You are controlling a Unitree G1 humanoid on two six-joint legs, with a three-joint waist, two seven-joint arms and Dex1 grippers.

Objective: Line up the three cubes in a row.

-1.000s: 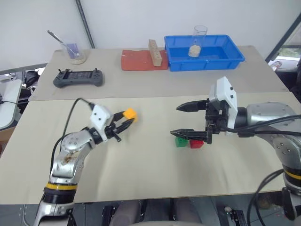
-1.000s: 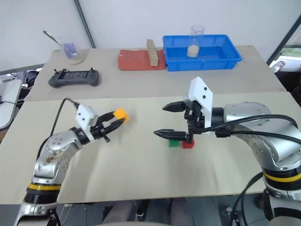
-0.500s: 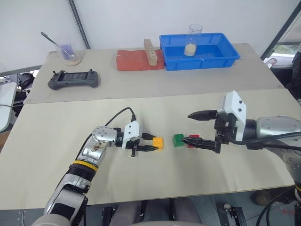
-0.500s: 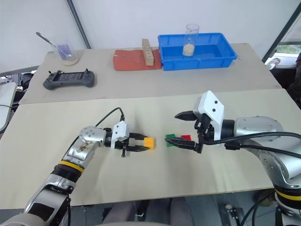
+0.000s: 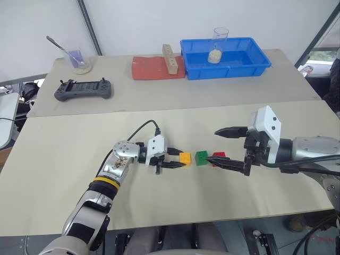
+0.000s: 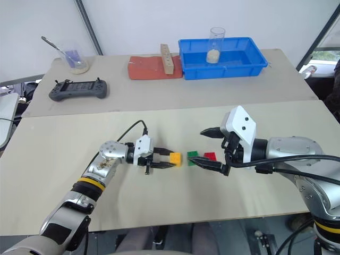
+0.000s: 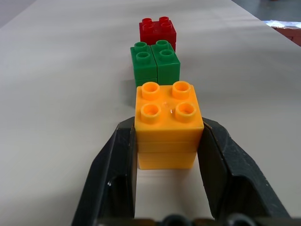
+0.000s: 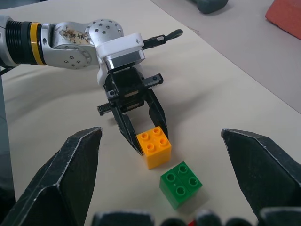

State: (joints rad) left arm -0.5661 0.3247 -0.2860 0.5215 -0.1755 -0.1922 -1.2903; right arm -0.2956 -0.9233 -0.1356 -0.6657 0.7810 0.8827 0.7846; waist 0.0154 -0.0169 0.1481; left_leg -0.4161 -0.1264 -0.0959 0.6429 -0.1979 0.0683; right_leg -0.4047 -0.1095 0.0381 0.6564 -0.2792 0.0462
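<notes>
On the matte tan table (image 5: 79,159), the left pincer (image 7: 165,141) flanks the studded yellow-orange cube (image 7: 168,123); the right pincer (image 5: 229,149) gapes.

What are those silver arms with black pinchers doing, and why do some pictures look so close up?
Those are the two arms of a robot. Two pictures come from cameras in its head, looking down at a tan table. The two close-up pictures come from little cameras on its wrists, so you see along its black fingers.

The left hand has its fingers on either side of the yellow-orange cube, which sits on the table. Just past it are the green cube and the red cube, so the three nearly make a row. The right hand hangs wide open by the red cube, holding nothing.

On the far table are a blue tray with a clear cup in it, a red mat with a wooden block, and a dark game-style controller.
</notes>
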